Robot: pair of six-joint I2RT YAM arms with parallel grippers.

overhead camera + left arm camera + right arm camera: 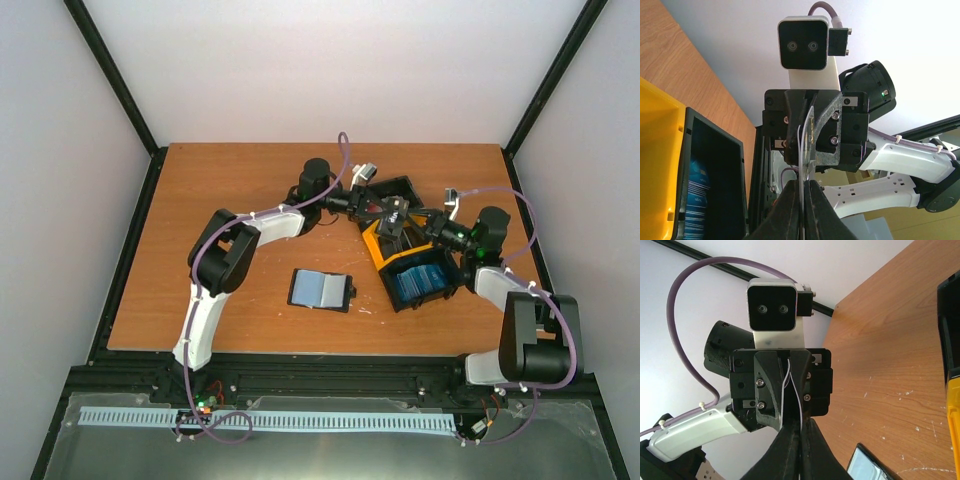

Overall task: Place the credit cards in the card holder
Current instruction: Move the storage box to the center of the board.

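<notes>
My two grippers meet tip to tip above the trays, the left gripper [378,207] [805,187] facing the right gripper [412,221] [801,427]. Both are shut on the same thin credit cards [809,132] [791,385], seen edge-on as two white lines that bow apart between the jaws. From the top a dark card [386,208] shows between them. The card holder [322,290] [867,467] lies open on the table left of the trays, a light blue card showing inside it.
A joined row of trays stands under the grippers: a black one [408,188], a yellow one [378,245] [655,165], and a black one holding several blue cards [420,282] [700,200]. The wooden table [230,180] has black frame posts at its back corners.
</notes>
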